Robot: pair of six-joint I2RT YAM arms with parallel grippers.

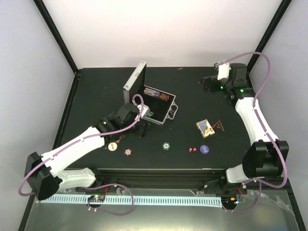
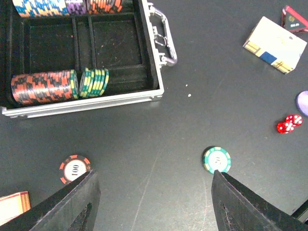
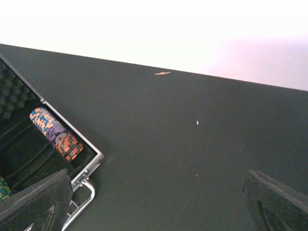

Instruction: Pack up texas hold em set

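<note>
The silver briefcase (image 1: 169,109) lies open mid-table with its lid (image 1: 135,78) upright. Rows of chips (image 2: 45,86) sit in its tray. On the mat lie a green chip (image 1: 166,145), a maroon chip (image 1: 128,152), a cream chip (image 1: 112,147), a purple chip (image 1: 204,149), two red dice (image 1: 192,149) and the card deck (image 1: 204,126). My left gripper (image 1: 143,128) is open and empty just in front of the case. In the left wrist view the gripper (image 2: 153,174) has the green chip (image 2: 216,160) at its right fingertip. My right gripper (image 1: 206,83) is open and empty at the far right.
A small dark box with red edges (image 1: 219,126) lies beside the deck. The case's handle (image 2: 163,36) sticks out toward the deck (image 2: 274,44). The right wrist view shows the case's corner (image 3: 91,161) at left. A pale orange-edged thing (image 2: 13,207) lies at the left wrist view's lower left.
</note>
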